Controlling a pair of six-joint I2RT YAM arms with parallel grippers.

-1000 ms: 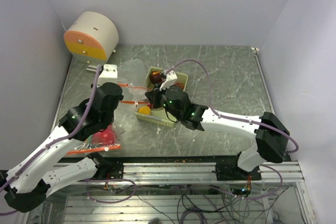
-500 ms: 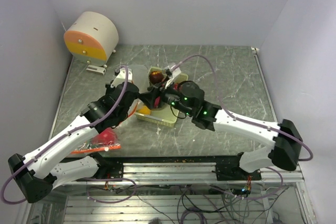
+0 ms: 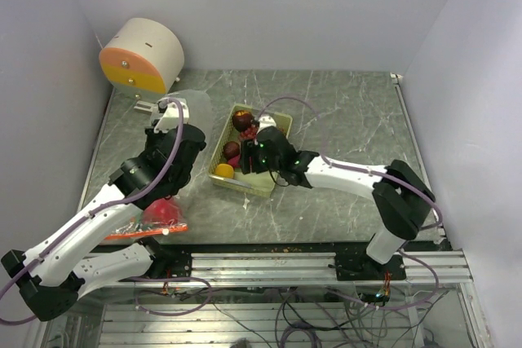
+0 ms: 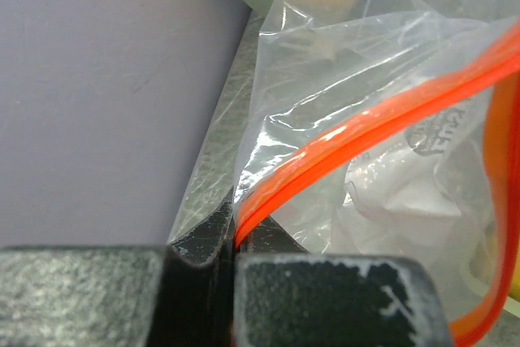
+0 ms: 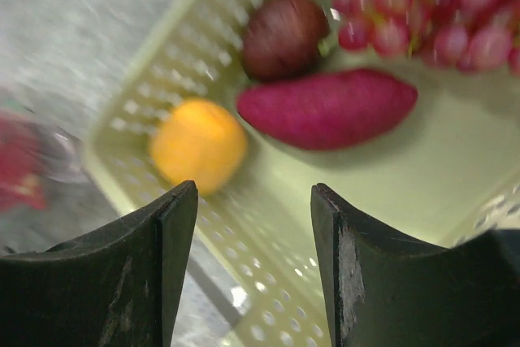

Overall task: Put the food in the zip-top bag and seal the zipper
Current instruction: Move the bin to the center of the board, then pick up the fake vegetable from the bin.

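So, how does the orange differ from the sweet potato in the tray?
The orange is round and yellow-orange; the sweet potato is long, tapered and purple-red. The orange lies by the perforated wall; the sweet potato lies nearer the grapes. Both rest in the green tray.

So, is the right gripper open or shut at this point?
Open: the right gripper has its jaws apart, nothing between them, above the orange and sweet potato in the tray.
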